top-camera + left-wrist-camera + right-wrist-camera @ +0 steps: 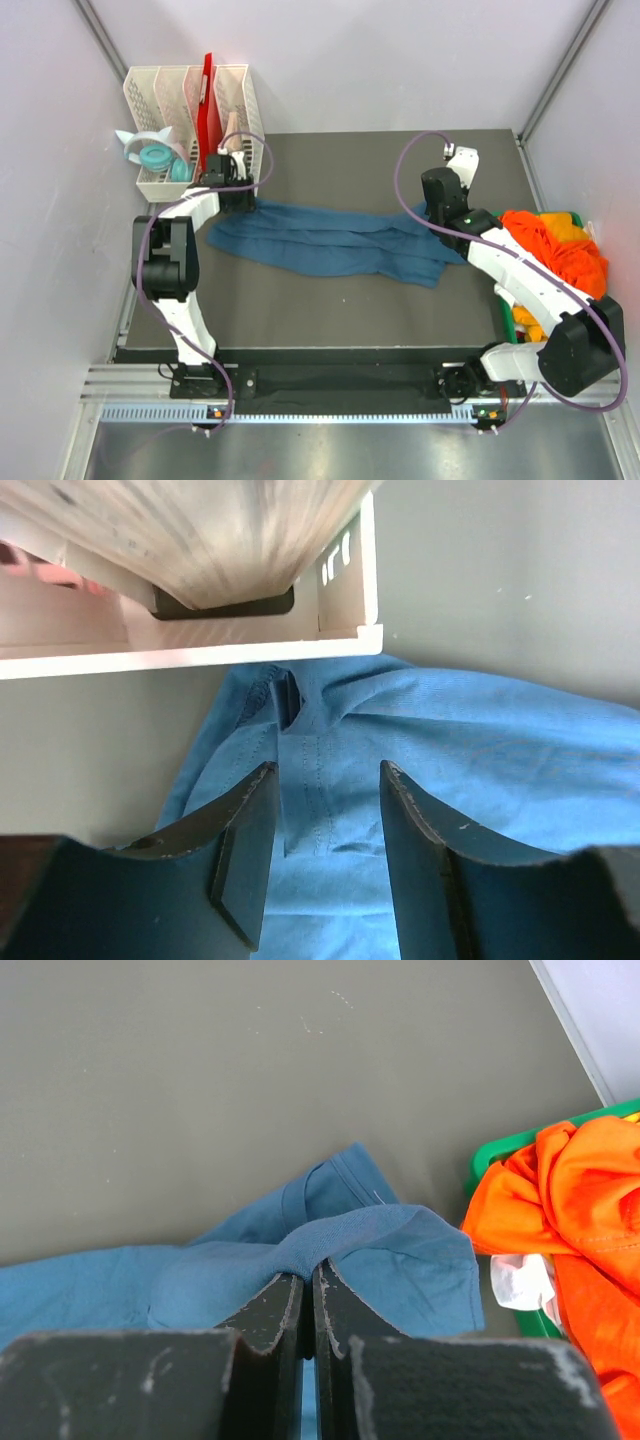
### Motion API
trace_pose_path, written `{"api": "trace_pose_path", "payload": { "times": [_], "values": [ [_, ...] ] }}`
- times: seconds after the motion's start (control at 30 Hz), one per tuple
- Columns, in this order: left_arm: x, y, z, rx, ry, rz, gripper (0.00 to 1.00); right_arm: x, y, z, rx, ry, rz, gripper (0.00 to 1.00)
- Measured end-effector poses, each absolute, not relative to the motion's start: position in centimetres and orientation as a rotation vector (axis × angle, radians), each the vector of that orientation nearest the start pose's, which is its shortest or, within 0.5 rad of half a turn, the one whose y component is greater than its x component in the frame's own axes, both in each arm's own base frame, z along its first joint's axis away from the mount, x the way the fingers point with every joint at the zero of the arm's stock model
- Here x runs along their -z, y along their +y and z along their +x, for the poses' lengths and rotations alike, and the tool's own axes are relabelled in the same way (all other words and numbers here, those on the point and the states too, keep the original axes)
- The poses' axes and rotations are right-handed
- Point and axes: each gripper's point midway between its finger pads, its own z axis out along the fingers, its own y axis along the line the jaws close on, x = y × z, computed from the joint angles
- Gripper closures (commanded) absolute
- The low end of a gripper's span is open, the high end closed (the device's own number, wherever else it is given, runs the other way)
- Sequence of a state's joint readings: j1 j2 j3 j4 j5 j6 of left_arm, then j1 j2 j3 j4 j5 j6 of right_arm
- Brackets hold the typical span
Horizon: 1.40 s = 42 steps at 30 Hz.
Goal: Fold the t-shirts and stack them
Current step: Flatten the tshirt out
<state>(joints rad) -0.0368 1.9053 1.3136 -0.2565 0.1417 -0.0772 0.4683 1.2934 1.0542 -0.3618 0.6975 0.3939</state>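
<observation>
- The step in hand looks like spreading out the blue t-shirt (330, 243) before any fold. It lies as a long rumpled band on the dark mat (330, 320), across the middle of the top view from upper left toward the right.
- The right gripper (308, 1282) has its jaws pressed together on a raised ridge of cloth at the shirt's right-hand end, so that end is pinched.
- The left gripper (325, 780) hangs over the shirt's other end, by a stitched hem. Its jaws are parted with cloth showing between them, and it grips nothing that I can see.
- The next move, I'd judge, calls for the left jaws to drop and close on that edge, so both arms can pull the shirt flat. The white rack (190, 655) sits just beyond the fingers, leaving little room forward.
- The left arm reaches to the upper left of the top view. The right arm stretches from the lower right up toward centre-right.
- The orange t-shirts (555, 250) are heaped, unfolded, at the right edge in the green bin (497, 1150).
</observation>
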Motion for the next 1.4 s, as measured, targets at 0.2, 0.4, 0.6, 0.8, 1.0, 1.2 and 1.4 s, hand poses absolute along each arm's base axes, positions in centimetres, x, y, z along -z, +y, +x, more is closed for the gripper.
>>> {"api": "trace_pose_path", "payload": {
  "times": [0.2,0.4,0.6,0.8,1.0,1.2,1.4],
  "values": [
    [-5.3,-4.7,47.0,0.225,2.446,0.021,0.49,-21.2,7.2,36.5,0.22,2.003,0.307,1.0],
    [-3.9,-4.5,45.4,0.211,2.484,0.033,0.5,-21.2,7.3,36.5,0.216,2.003,0.31,1.0],
    [-3.6,-4.4,45.3,0.202,2.49,0.041,0.58,-21.2,7.3,36.6,0.212,2.004,0.312,1.0],
    [-3.6,-4.4,45.2,0.2,2.491,0.045,0.83,-21.1,7.3,36.5,0.212,2.004,0.313,1.0],
    [-3.6,-4.3,45.2,0.193,2.49,0.055,1.0,-21.1,7.3,36.5,0.211,2.004,0.314,1.0],
    [-5.2,-4.1,44.7,0.181,2.482,0.07,1.0,-21.2,7.2,36.5,0.22,2.005,0.306,1.0],
    [-18.2,-3.9,44.7,0.16,2.262,0.095,1.0,-25.9,6.5,36.6,0.258,1.951,0.254,1.0]
  ]
}}
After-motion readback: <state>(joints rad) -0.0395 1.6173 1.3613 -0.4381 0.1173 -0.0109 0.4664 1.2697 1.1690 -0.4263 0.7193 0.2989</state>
